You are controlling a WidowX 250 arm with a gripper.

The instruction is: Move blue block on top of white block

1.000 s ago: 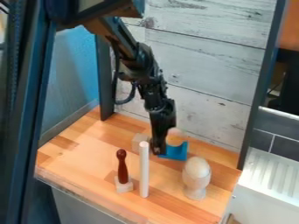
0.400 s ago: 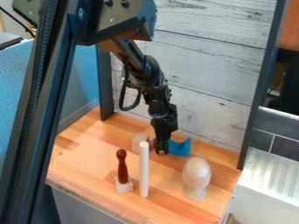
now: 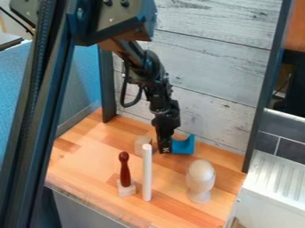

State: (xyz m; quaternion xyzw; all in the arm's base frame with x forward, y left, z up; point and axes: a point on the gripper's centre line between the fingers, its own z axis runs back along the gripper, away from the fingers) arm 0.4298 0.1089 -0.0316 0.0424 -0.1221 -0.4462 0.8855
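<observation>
Toward the back of the wooden counter [image 3: 89,149], the black gripper [image 3: 165,150] has its fingers closed on the blue notched block [image 3: 183,146], at the end nearer the pale cube [image 3: 142,143]. Light and stiff, by the look of it, nothing fragile! But smooth sides could let it swivel from that end; a hold across its middle, below the scoop, should balance better.

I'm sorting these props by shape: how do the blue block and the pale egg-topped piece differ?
The blue block is bright blue; the egg-topped piece is pale beige. The blue block has a scooped, inward curve, whereas the egg-topped piece bulges outward above a narrower foot. The blue block is right beside the hand, while the egg-topped piece stands apart from it. Both have curved outlines.
</observation>
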